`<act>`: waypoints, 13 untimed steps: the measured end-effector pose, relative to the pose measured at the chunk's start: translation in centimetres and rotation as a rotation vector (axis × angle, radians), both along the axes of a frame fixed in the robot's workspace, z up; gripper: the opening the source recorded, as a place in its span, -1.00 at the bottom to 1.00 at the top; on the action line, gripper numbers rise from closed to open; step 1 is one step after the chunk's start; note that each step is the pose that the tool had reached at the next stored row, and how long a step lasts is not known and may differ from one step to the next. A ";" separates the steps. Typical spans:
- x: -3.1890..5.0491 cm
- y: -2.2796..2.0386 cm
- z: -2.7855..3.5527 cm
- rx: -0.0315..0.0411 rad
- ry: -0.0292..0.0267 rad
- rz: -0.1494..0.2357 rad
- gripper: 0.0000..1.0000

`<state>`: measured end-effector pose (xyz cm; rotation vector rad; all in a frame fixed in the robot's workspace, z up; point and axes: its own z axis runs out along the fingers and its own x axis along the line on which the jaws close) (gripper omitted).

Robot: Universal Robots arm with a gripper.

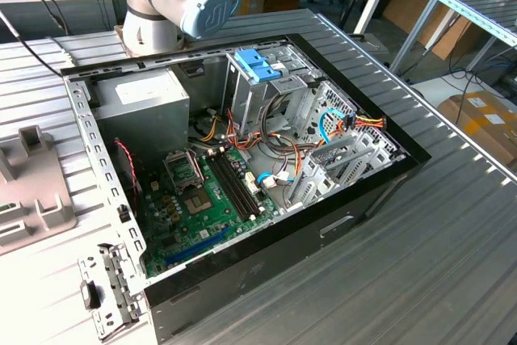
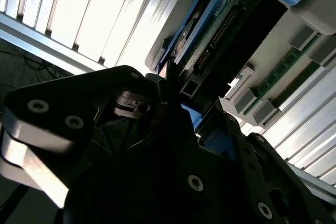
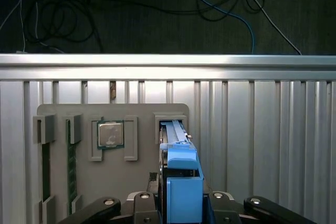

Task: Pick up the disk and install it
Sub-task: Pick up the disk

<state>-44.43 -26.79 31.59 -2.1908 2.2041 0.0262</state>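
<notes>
The disk [image 3: 181, 156] stands on edge in a slot of the grey holder tray [image 3: 58, 111], with light-blue rails and a blue end tab pointing at the camera. In the first wrist view my gripper [image 3: 184, 205] straddles that tab, a black finger pressed on each side of it. The second wrist view shows the disk [image 2: 226, 30] from its connector side, still seated in the tray [image 2: 315, 14], with the gripper [image 2: 194, 100] shut on its near end. In the exterior view the open computer case [image 1: 242, 159] lies on the table.
The tray also holds a processor chip [image 3: 110, 134] and memory sticks [image 3: 72, 166]. Inside the case stand a tall metal cage with a blue latch [image 1: 257, 66], metal drive bays [image 1: 339, 159], cables and the green motherboard [image 1: 202, 199]. The table edge [image 3: 168, 60] runs just beyond the tray.
</notes>
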 end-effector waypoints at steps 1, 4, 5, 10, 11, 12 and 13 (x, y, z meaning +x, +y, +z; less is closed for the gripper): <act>0.00 0.00 0.08 0.0001 -0.0001 0.000 -0.26; 0.00 0.00 0.29 0.0001 -0.0001 0.000 -0.26; 0.00 0.00 0.35 0.0001 -0.0001 0.000 -0.26; 0.00 0.00 0.69 0.0003 -0.0001 0.000 -0.26; 0.00 0.00 0.76 0.0003 -0.0001 0.000 -0.26; 0.00 0.00 0.82 0.0003 -0.0001 0.000 -0.26; 0.00 0.00 0.86 0.0003 0.0000 0.000 -0.26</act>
